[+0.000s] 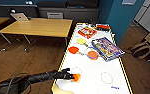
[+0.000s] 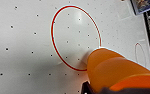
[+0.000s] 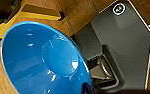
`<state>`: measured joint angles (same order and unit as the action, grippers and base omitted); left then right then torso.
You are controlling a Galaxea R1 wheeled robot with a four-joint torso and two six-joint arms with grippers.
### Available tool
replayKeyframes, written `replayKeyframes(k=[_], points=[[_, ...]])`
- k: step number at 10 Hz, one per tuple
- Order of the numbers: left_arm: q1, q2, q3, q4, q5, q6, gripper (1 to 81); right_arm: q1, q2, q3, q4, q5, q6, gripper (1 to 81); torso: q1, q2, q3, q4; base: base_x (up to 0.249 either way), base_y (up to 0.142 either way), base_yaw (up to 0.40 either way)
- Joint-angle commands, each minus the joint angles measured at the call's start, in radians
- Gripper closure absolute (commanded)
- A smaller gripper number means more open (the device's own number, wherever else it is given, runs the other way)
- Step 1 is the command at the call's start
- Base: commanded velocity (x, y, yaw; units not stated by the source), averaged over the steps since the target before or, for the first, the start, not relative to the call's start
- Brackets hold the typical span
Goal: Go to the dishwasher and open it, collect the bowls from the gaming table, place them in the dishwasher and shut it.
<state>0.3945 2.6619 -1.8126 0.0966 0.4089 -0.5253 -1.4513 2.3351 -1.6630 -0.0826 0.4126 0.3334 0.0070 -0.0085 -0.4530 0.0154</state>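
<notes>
Left gripper point(image 1: 70, 76) holds orange bowl point(image 1: 76, 77) near gaming table point(image 1: 96, 86) yellow edge.

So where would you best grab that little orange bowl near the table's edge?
By its rim, as a judgement: the orange bowl has a thin lip to pinch, while its rounded wall would likely slip. Come from the near left side of the gaming table, where the left claw already meets it.

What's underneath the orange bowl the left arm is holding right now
The orange bowl sits over the white table top, overlapping a red ring printed on it. The ring's section beneath the bowl is hidden.
</notes>
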Motion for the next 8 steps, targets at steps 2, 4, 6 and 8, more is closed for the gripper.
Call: replayKeyframes(k=[2, 4, 6, 8], points=[[-0.156, -0.057, 0.141, 0.023, 0.045, 0.004, 81.1, 0.024, -0.023, 0.016, -0.036, -0.083, 0.003, 81.1, 0.0, 0.0, 0.0, 0.0, 0.0, 0.0, 0.0], [-0.219, -0.13, 0.278, 0.011, 0.045, -0.002, 81.1, 0.024, -0.021, 0.02, -0.036, -0.083, 0.002, 81.1, 0.0, 0.0, 0.0, 0.0, 0.0, 0.0, 0.0], [-0.243, -0.217, 0.38, 0.011, 0.045, -0.004, 81.1, 0.024, -0.02, 0.016, -0.036, -0.083, 0.003, 81.1, 0.0, 0.0, 0.0, 0.0, 0.0, 0.0, 0.0], [-0.242, -0.293, 0.444, 0.011, 0.045, -0.004, 81.1, 0.024, -0.018, 0.019, -0.037, -0.083, 0.001, 81.1, 0.0, 0.0, 0.0, 0.0, -0.04, 0.0, 0.0]])
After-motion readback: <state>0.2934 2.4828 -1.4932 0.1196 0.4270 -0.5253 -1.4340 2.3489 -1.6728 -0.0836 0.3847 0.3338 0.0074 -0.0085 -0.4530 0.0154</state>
